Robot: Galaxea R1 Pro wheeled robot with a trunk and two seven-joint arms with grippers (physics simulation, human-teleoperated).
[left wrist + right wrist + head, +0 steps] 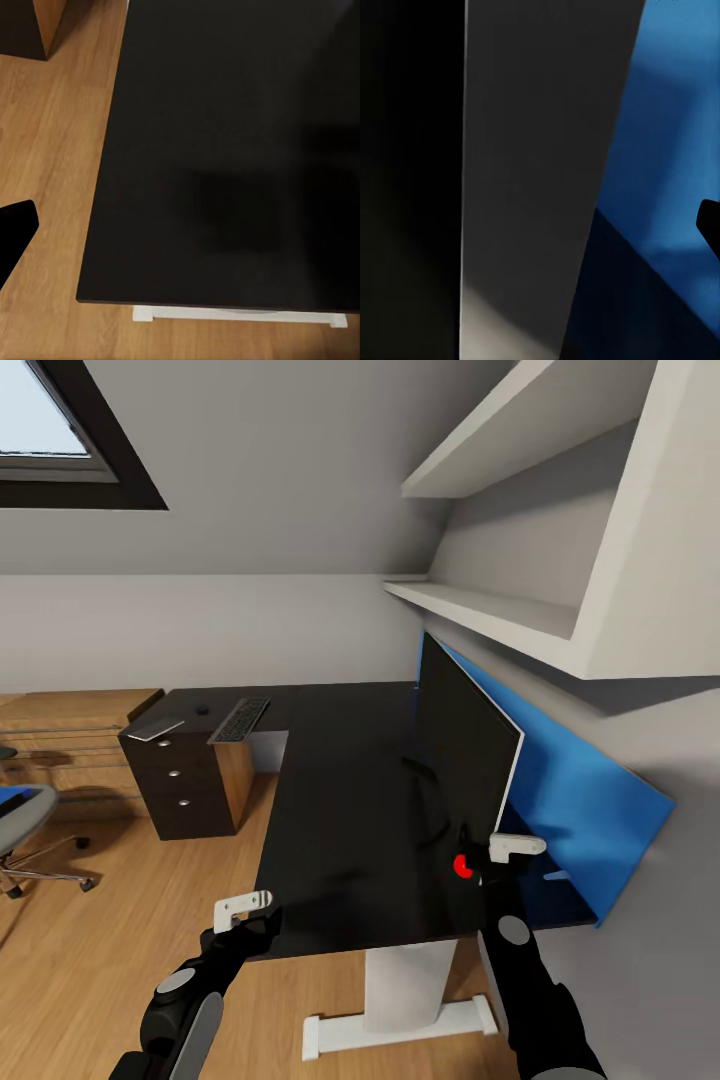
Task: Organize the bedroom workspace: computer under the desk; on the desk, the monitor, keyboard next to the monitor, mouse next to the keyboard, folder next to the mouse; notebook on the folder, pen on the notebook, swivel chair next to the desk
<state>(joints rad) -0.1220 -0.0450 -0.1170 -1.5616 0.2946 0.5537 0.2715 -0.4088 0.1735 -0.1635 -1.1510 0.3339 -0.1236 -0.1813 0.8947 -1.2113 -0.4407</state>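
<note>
swivel chair (25,825) cropped at frame edge

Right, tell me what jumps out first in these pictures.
The big dark monitor stands on the black desk against a bright blue panel on the right-hand wall, with the right gripper at its near edge. Farther back, a keyboard lies on the desk's far wing, and a swivel chair sits at the left edge.

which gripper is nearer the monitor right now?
Right. The right gripper is at the near edge of the monitor, seemingly against it. The left gripper hangs at the desk's near-left corner, well away.
</note>
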